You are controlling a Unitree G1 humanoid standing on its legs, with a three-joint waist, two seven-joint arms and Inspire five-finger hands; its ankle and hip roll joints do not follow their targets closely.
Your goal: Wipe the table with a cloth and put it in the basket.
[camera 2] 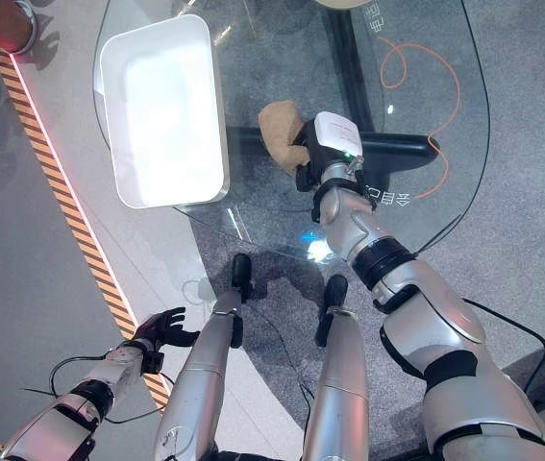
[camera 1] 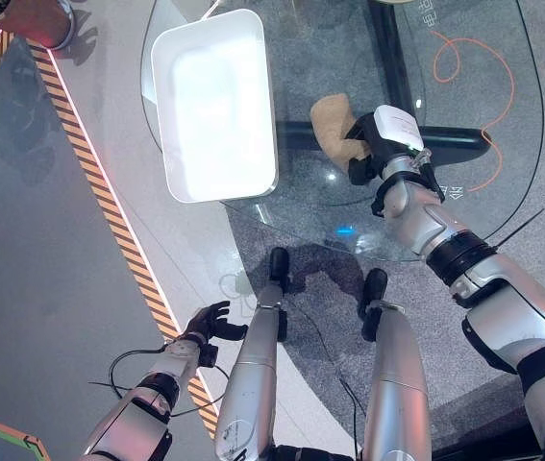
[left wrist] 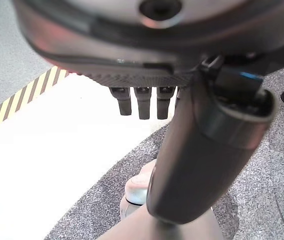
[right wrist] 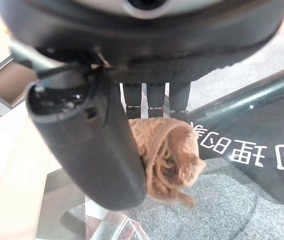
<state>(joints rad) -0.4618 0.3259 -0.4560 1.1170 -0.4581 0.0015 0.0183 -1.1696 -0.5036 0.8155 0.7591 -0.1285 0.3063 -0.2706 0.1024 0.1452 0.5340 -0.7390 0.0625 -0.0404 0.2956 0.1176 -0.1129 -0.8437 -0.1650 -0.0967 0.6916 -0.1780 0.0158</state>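
Note:
A tan cloth (camera 1: 333, 119) is bunched up on the round glass table (camera 1: 503, 144), and my right hand (camera 1: 373, 144) is shut on it. In the right wrist view the cloth (right wrist: 169, 157) sits pinched between the thumb and the fingers (right wrist: 154, 100). A white rectangular basket (camera 1: 214, 101) stands on the table's left part, a short way left of the cloth. My left hand (camera 1: 210, 322) hangs low over the floor at the lower left, its fingers (left wrist: 144, 102) relaxed and holding nothing.
An orange line is printed on the glass to the right. A dark table base (camera 1: 392, 58) shows through the top. A yellow-black striped strip (camera 1: 109, 202) runs across the floor at the left. A red object (camera 1: 37, 19) stands at the upper left.

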